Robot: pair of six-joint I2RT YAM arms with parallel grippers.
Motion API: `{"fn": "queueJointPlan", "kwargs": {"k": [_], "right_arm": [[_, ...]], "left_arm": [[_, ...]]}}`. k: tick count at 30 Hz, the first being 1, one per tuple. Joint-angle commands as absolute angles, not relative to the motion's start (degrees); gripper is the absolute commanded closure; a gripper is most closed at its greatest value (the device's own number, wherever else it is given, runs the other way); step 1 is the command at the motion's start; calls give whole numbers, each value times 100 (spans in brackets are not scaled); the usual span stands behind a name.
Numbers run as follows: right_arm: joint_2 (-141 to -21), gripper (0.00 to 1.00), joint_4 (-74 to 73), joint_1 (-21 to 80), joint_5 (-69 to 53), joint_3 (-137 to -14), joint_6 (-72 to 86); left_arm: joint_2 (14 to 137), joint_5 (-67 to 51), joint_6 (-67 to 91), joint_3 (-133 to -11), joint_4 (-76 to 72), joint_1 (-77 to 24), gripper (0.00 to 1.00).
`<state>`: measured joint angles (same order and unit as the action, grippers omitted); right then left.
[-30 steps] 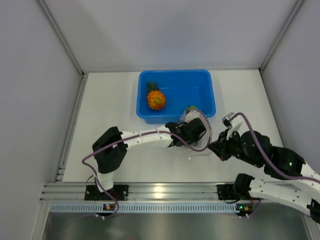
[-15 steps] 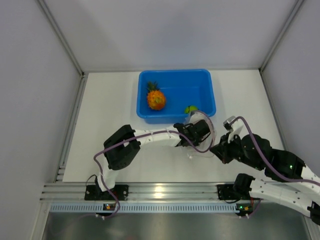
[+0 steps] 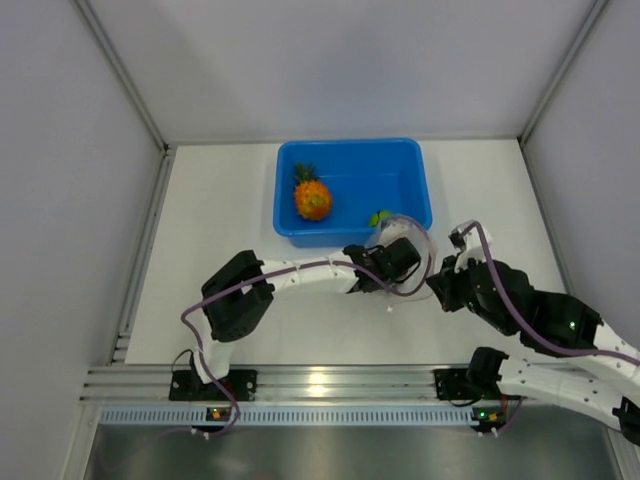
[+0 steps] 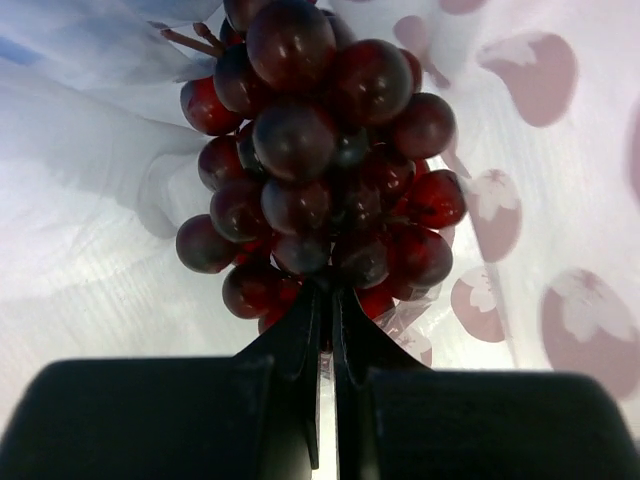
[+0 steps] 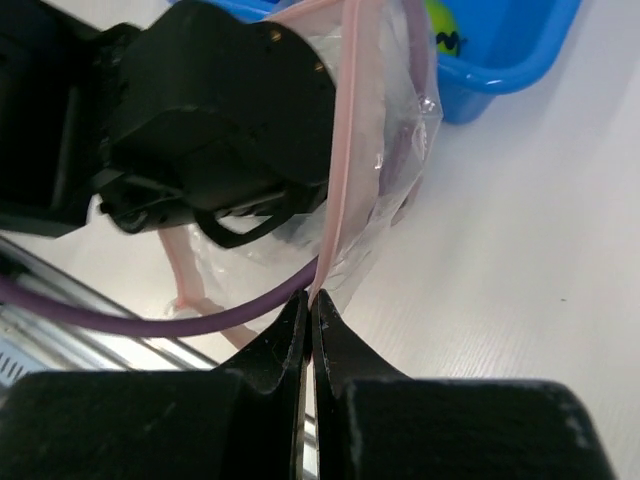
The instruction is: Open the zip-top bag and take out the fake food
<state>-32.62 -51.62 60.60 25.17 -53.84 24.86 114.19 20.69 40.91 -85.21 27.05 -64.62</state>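
blue tub (image 3: 350,146), pineapple (image 3: 312,200) inside (left side)

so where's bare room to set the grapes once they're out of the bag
Bare: blue tub's right half, between pineapple and green fruit; table left of the tub and right of it. Crowded: before the tub, where left tool and right tool meet at the bag.

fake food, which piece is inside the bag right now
The grape bunch: it sits inside the zip-top bag, at the tips of the left claw. The pineapple and the green fruit lie in the blue tub.
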Motion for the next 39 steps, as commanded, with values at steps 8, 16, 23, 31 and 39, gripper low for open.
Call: {"fn": "queueJointPlan", "kwargs": {"k": [8, 16, 23, 31, 39], "right_arm": [[-4403, 100, -4782, 5486, 2919, -5880, 2022], [-4772, 100, -4781, 4257, 1952, -6179, 1469], [-4616, 100, -4466, 3718, 415, -6065, 1389], [-4474, 100, -5264, 3727, -493, -6135, 1196], [-3797, 100, -5905, 3735, -879, -5590, 1055]], "left_arm": [[10082, 2259, 3815, -8183, 2391, -6864, 100], [9774, 2048, 3665, -7455, 1873, -7022, 100], [9835, 1670, 3516, -7067, 1503, -7022, 100], [9835, 2618, 3578, -6996, 1582, -7022, 100], [9852, 3084, 3340, -7251, 1661, -7014, 89]]}}
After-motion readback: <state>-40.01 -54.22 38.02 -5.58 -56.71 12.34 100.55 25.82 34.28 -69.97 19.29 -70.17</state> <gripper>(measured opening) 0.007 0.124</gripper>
